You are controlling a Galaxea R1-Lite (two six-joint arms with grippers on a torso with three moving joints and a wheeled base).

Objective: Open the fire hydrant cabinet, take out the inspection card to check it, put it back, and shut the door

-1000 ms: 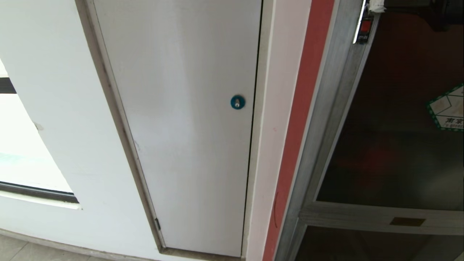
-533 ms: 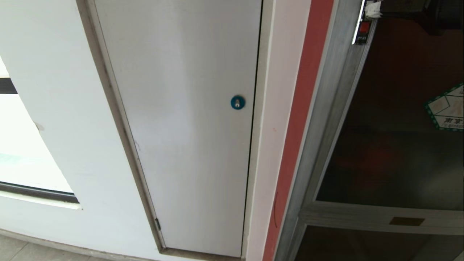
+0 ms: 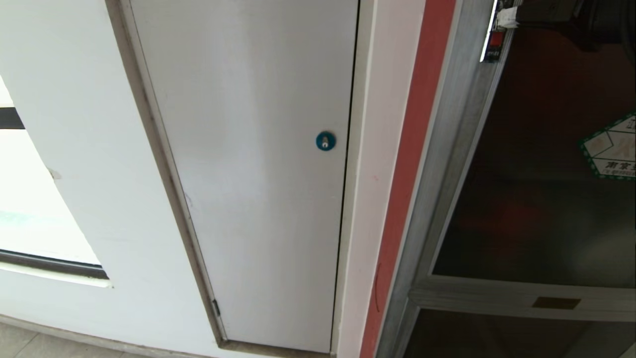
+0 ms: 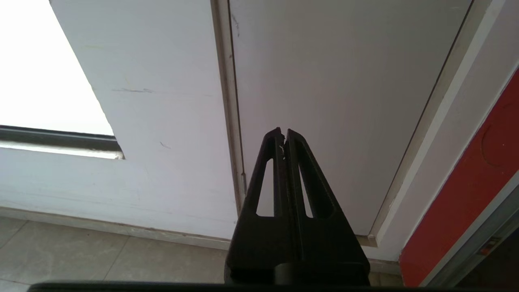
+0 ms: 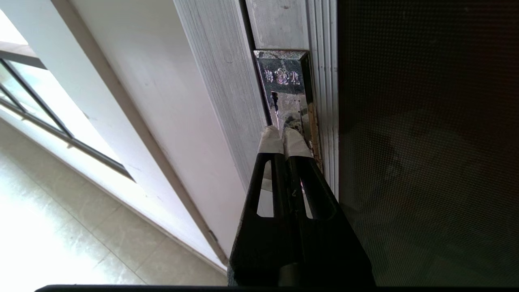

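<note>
Two claws, both clenched, empty. Right claw (image 5: 284, 136): taped tips at the shiny latch plate (image 5: 286, 93) on the door (image 5: 425, 142) edge, likely to lever it open. Door seems unopened; cabinet (image 3: 437, 164) frame beside latch. Left claw (image 4: 283, 136) idles before white panel (image 3: 248, 149). Card unseen.

head downward at wall, wrists close

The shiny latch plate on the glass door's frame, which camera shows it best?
The right wrist view: the latch plate fills the middle, right hand at it. The head view catches only a sliver at its top edge. The left wrist view misses it.
</note>
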